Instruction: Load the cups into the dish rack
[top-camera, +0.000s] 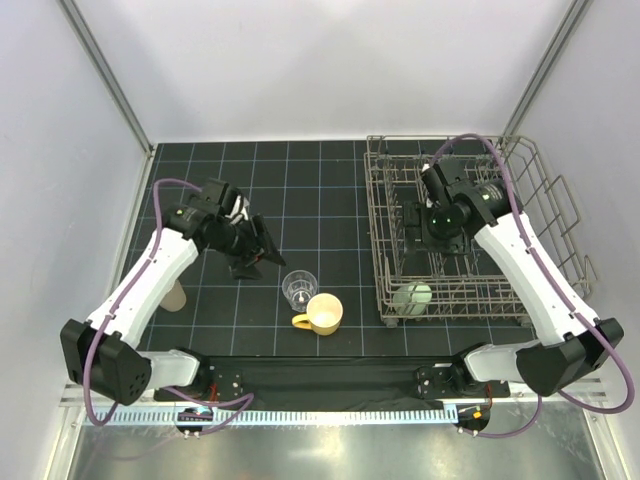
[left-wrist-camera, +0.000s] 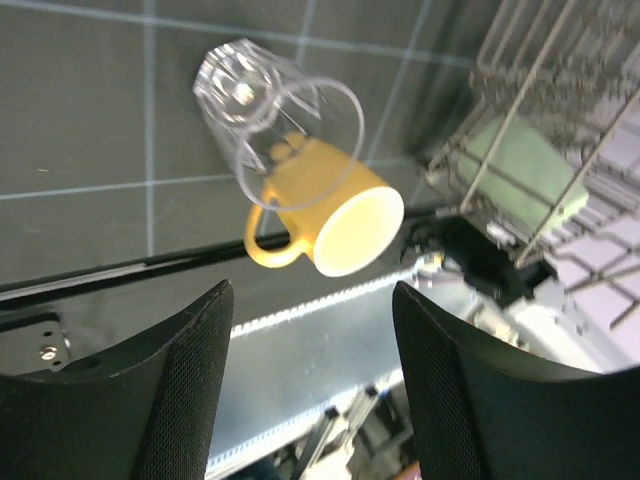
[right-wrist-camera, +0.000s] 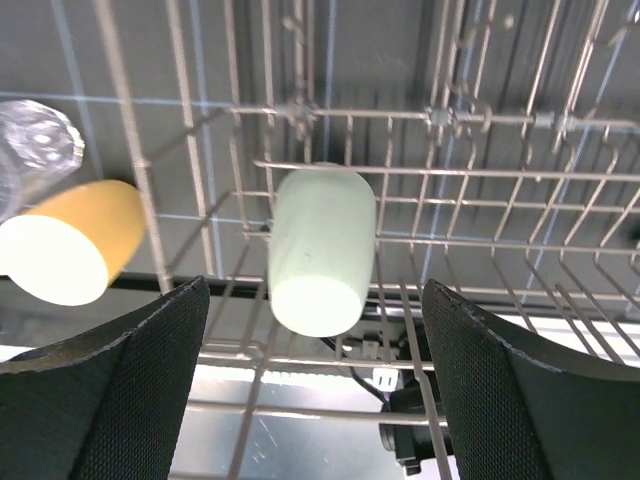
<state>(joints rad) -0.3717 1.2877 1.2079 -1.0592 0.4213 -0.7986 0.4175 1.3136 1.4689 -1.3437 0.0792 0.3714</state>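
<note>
**rackwatcher:** Checking on the dish rack (top-camera: 560, 210). Only spotting one cup inside: the pale green cup (top-camera: 413, 297), seemingly lying on its side at the rack's near-left corner. Anything else in there?

**gridmat_guy:** Nope. Seeing the clear glass (top-camera: 299, 288) and the yellow mug (top-camera: 323, 313) out on the worktop (top-camera: 200, 180) left of the rack, just beside each other, can't tell if touching. Mug handle pointing away from the rack. Also the tan tumbler (top-camera: 176, 295) way farther left, half hidden behind the left arm (top-camera: 150, 280).

**rackwatcher:** And the claws?

**gridmat_guy:** Starting with the right claw (right-wrist-camera: 312, 290): hanging over the rack's left half, spread wide, gripping nothing. Then the left claw (top-camera: 262, 262): left of the rack near the glass, also released, nothing between the fingers.
</note>
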